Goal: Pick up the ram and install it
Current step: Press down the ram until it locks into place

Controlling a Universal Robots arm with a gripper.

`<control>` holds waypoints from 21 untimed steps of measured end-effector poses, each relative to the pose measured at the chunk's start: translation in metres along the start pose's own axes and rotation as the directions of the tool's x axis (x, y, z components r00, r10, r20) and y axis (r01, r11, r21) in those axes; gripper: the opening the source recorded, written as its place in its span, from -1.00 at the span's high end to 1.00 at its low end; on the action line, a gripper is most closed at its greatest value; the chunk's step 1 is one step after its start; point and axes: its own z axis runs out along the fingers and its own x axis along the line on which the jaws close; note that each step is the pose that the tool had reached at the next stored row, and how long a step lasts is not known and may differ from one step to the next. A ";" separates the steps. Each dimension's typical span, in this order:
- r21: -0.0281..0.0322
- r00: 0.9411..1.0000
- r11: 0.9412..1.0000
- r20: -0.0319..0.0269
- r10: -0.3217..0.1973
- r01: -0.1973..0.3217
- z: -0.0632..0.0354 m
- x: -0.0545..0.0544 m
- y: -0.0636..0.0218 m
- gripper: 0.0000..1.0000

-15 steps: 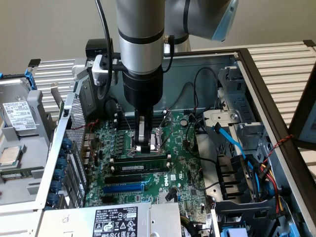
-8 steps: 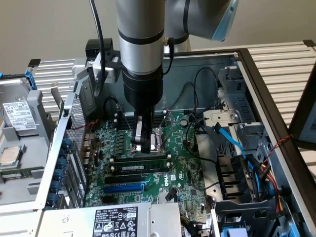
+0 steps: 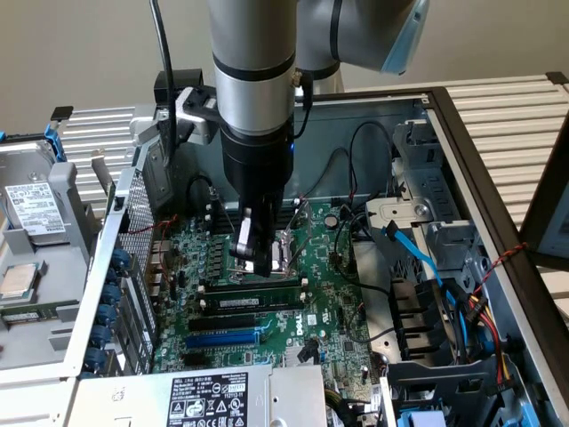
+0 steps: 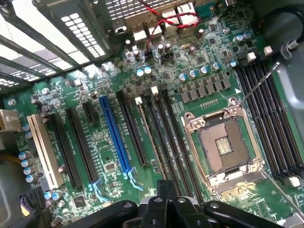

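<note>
The robot's claw (image 3: 256, 253) hangs closed and empty just above the motherboard (image 3: 333, 307), beside the open processor socket (image 3: 286, 253). The ram (image 3: 253, 302), a thin green stick, stands in a black memory slot just in front of the socket.
</note>
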 end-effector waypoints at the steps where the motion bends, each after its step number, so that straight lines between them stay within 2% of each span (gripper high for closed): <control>1: 0.000 1.000 1.000 0.000 0.017 -0.017 0.0000 0.000 0.0000 0.80; 6: 0.001 0.995 0.995 0.003 0.099 -0.099 0.0003 0.000 0.0000 0.80; 11: 0.002 0.984 0.984 0.005 0.181 -0.181 0.0005 0.000 0.0000 0.80; 16: 0.002 0.965 0.965 0.007 0.262 -0.262 0.0008 0.000 0.0000 0.80; 21: 0.002 0.940 0.940 0.010 0.341 -0.341 0.0010 0.000 0.0000 0.80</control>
